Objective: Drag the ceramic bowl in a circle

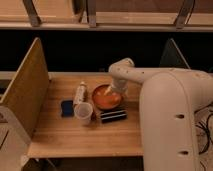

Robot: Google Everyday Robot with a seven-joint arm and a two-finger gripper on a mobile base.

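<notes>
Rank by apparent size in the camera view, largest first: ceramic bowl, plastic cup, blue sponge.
1. ceramic bowl, clearly the largest; the gripper is at its far right rim.
2. plastic cup
3. blue sponge; it looks close to the cup in size, so this last order is unsure.

A table holds the ceramic bowl near its middle. The gripper is at the bowl's far rim. A bottle lies just left of the bowl. A cup stands in front of the bottle, with a sponge to the cup's left. A flat packet lies in front of the bowl. An upright panel lines the table's left edge.
</notes>
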